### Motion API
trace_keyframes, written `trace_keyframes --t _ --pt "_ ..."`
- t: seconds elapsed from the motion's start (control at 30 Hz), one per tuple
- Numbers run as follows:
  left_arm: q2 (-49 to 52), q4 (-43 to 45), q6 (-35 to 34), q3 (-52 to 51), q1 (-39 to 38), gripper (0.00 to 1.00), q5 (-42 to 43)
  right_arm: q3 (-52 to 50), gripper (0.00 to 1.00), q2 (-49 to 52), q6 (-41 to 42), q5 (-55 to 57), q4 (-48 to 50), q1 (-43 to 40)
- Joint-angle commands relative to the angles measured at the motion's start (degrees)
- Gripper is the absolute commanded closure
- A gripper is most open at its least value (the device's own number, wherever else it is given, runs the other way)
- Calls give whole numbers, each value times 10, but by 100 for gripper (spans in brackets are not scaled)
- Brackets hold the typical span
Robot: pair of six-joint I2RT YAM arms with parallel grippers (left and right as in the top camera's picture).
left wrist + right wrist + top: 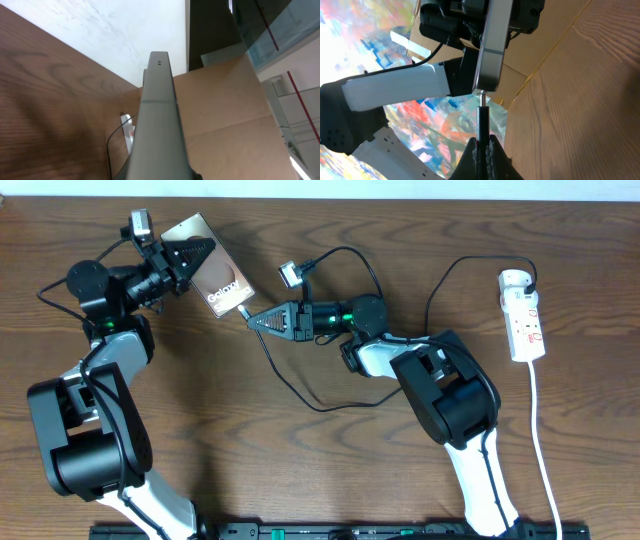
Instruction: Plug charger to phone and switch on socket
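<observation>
At one end of the flat light tan phone [222, 280] with white lettering, the left tool [197, 252] is clamped tight. It holds the phone raised off the brown wood-grain counter [300, 490] and tilted so that the free end faces the right tool [252, 318]. In the left wrist view the phone [159, 115] appears edge-on as a grey strip, and the tool's own fingers do not show. At the phone's free end the right tool is pinched narrowly on the long thin black charger [318, 408], just behind its small connector tip [481, 107]. The right wrist view shows this tip in line with the phone's end face [481, 91], touching or almost touching it; whether it has entered the port cannot be told. A grip so close to the tip probably keeps the limp cable stiff enough to aim. From the phone the charger's slack runs off in a wide loop to its black plug [527, 277]. The plug appears seated in the rounded end of the narrow white socket [524, 320], which lies well apart from the phone. The socket's white cord [541, 430] trails further away, and its red switch marks are too small to read as on or off. Insertion is judged to be the step in hand, with the switch not yet attended to. Behind the phone the wrist views show tan cardboard-like panels [225, 110], a pale wall [125, 30] and a brightly multicoloured backdrop [360, 40].
</observation>
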Motion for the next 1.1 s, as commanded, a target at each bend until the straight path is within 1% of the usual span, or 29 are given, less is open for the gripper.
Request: trace_keyframes --t 0.0,0.6,1.07 --pt "-5 8 12 5 -7 94 1 9 99 0 -10 8 23 2" --pt "-5 8 14 5 -9 93 2 16 99 0 3 7 23 2" --pt "-5 8 26 5 -9 93 25 18 99 0 12 14 23 2"
